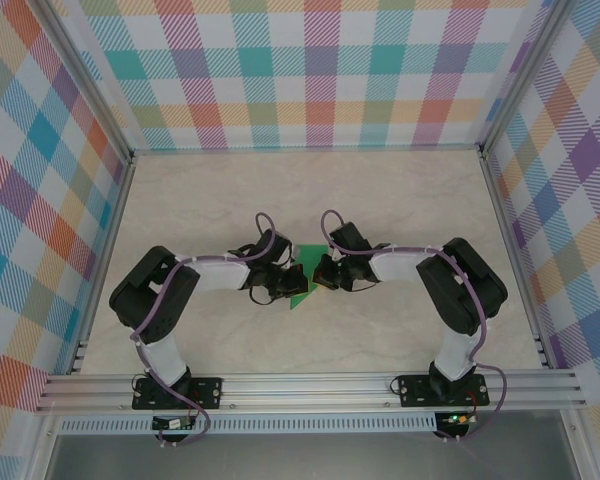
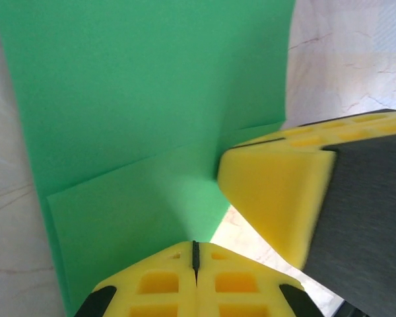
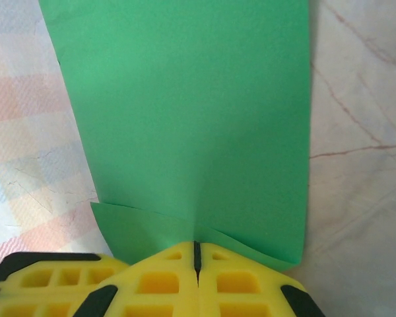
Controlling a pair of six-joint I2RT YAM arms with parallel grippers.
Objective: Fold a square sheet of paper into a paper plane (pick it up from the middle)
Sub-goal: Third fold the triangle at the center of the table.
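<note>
The sheet of paper (image 1: 301, 290) is bright green and folded into layers, lying at mid-table between the two grippers. In the left wrist view the paper (image 2: 152, 99) spreads away from my left gripper (image 2: 195, 246), whose jaws are pressed together at its near edge, a crease running toward them. A yellow finger (image 2: 270, 191) of the right gripper pokes in from the right. In the right wrist view my right gripper (image 3: 197, 246) is shut on the paper (image 3: 185, 99), pinching a lifted ridge with a lower flap showing beneath. From above, left gripper (image 1: 286, 282) and right gripper (image 1: 318, 272) nearly touch.
The table (image 1: 380, 200) is pale marble-patterned, bounded by aluminium rails (image 1: 310, 385) at the front and sides. Chequered pastel walls (image 1: 310, 70) enclose it at back and sides. Open tabletop lies behind and to either side of the arms.
</note>
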